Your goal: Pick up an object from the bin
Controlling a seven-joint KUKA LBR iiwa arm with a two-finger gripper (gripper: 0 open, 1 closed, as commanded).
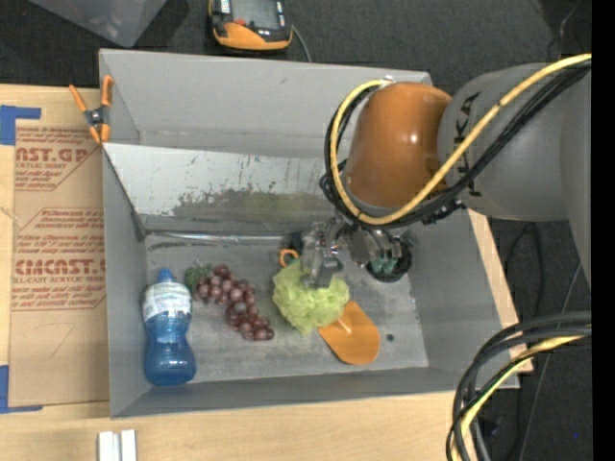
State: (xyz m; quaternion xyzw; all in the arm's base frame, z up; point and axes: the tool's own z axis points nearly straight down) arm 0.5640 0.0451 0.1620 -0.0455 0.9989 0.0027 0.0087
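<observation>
The gripper hangs low in the middle of the grey bin, its tip right at the upper edge of a ruffled pale-green lettuce leaf and seemingly touching it; whether it is clenched or released I can't make out from here. An orange flat piece lies against the lettuce's lower right. To the left is a bunch of dark red grapes, and further left a blue bottle lies near the bin's wall. A small orange bit sits just beside the gripper.
</observation>
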